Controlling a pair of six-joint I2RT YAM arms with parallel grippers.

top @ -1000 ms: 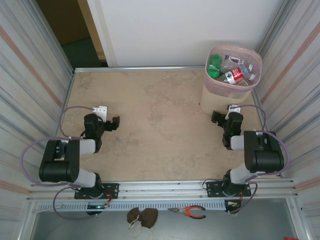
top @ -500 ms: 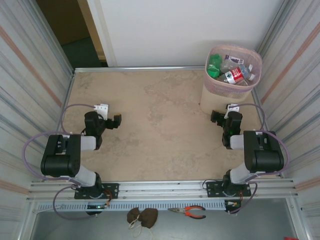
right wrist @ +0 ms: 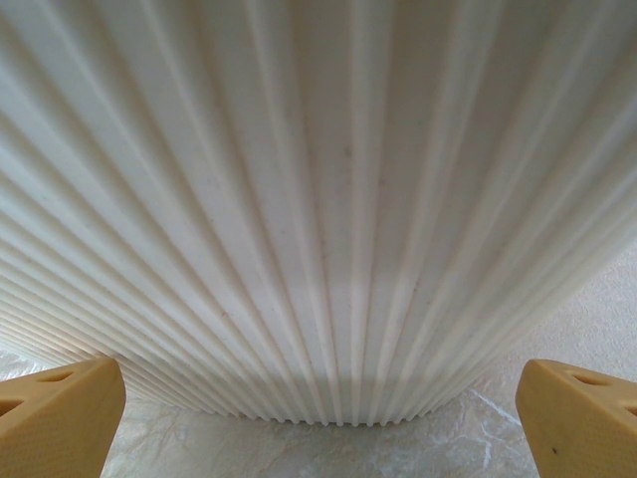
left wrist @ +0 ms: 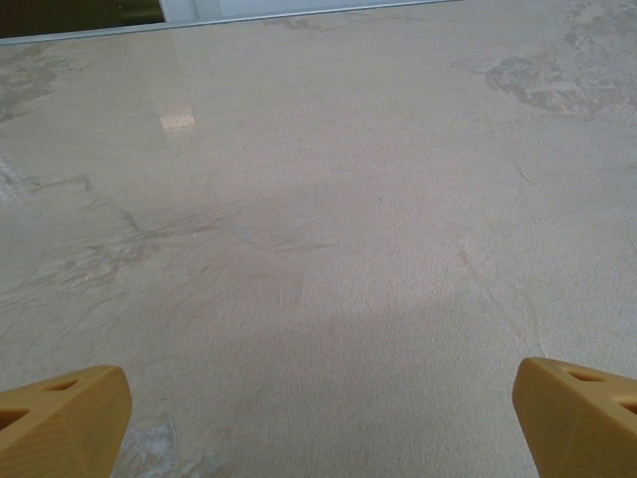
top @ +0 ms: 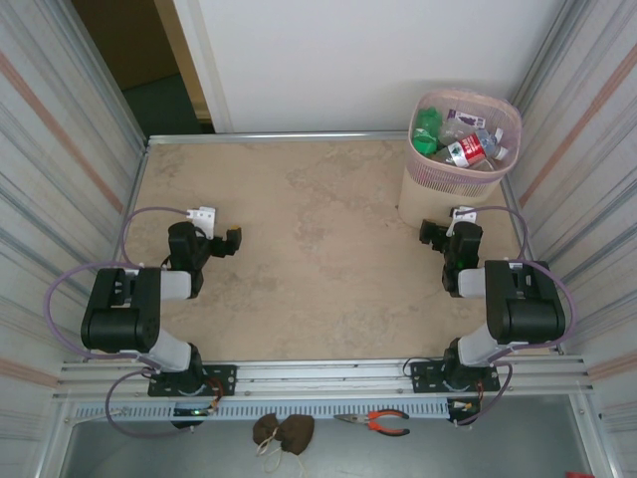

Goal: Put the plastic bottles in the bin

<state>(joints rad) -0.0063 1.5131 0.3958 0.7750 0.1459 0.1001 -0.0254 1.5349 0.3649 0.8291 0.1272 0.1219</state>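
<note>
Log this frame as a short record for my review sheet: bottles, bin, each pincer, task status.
plastic bottles: piled inside the bin, green and red-labelled ones on top
bin: far right of the table, pink liner over its rim
left pincer: open, empty, over bare tabletop
right pincer: open, empty, facing the bin's ribbed wall at close range
task status: every bottle seen is in the bin; probably done

bin [right wrist: 318,199]: wall cropped at 9, 12, 3 o'clock | plastic bottles [top: 468,149]: heaped, lower ones hidden, count unclear, labels too small | left gripper [left wrist: 318,428], right gripper [right wrist: 318,423]: fingers cropped at 5 and 7 o'clock
</note>
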